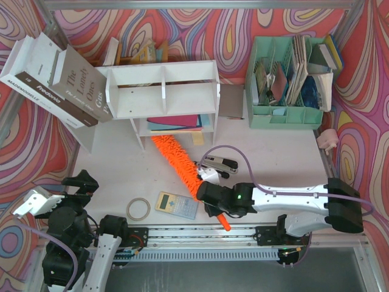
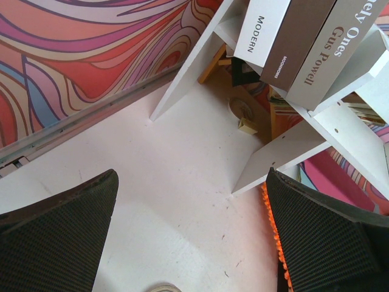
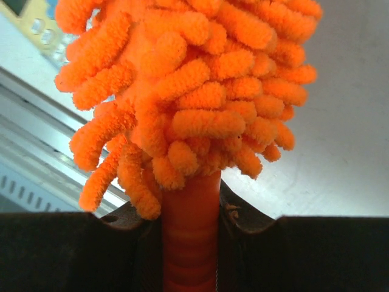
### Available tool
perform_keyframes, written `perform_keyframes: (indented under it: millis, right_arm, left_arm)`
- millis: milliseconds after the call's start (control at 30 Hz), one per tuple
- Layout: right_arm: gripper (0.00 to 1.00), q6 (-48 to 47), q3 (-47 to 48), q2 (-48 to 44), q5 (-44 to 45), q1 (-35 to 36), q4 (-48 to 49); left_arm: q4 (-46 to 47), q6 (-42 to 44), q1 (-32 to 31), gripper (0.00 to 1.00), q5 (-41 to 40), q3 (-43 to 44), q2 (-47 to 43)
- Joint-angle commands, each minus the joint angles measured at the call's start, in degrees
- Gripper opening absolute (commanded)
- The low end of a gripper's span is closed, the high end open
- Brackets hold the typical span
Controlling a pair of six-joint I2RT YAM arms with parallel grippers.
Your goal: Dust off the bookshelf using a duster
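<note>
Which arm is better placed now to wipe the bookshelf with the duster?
Right. The right gripper is shut on the duster, whose fluffy head reaches toward the bookshelf. The left gripper is open and empty, off to the side.

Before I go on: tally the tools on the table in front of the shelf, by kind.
Duster: 1
Stapler: 1
Calculator: 1
Tape roll: 1
Total: 4
A small white bit beside the stapler is unclear, so it is not counted.

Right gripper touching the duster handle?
Touching. Right wrist view: the right gripper clamps the duster by its handle, jaws flush on both sides, no gap.
</note>
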Motion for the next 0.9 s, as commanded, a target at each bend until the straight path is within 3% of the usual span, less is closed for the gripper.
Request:
perform_keyframes:
  millis: [0,167,500,667,867]
  right_arm:
    - [0.00,-4.4,3.7,0.8,-2.5,0.5,9.7]
    - [0.00,-2.9,3.7,1.4,0.3,0.5,7.6]
    - [0.00,13.4,0.0,-8.1,8.8,0.5,-8.7]
    - [0.00,13.4,-0.9,-11.0,8.6,0.5,-6.6]
    - [0.00,7.2,3.2,-2.9,3.5,0.5,0.4]
  left_arm:
    - [1.0,1.1,0.4,0.98,0.0,-0.7,-0.3]
    - [0.9,0.9,0.4,0.99,0.1,-0.6,-0.3]
    - [0.7,0.9,0.4,0.99,0.0,-0.6,-0.5]
    - [0.8,0.9,0.4,0.99,0.1,-0.6,-0.5]
    - [0.8,0.9,0.4,0.98,0.1,-0.6,-0.7]
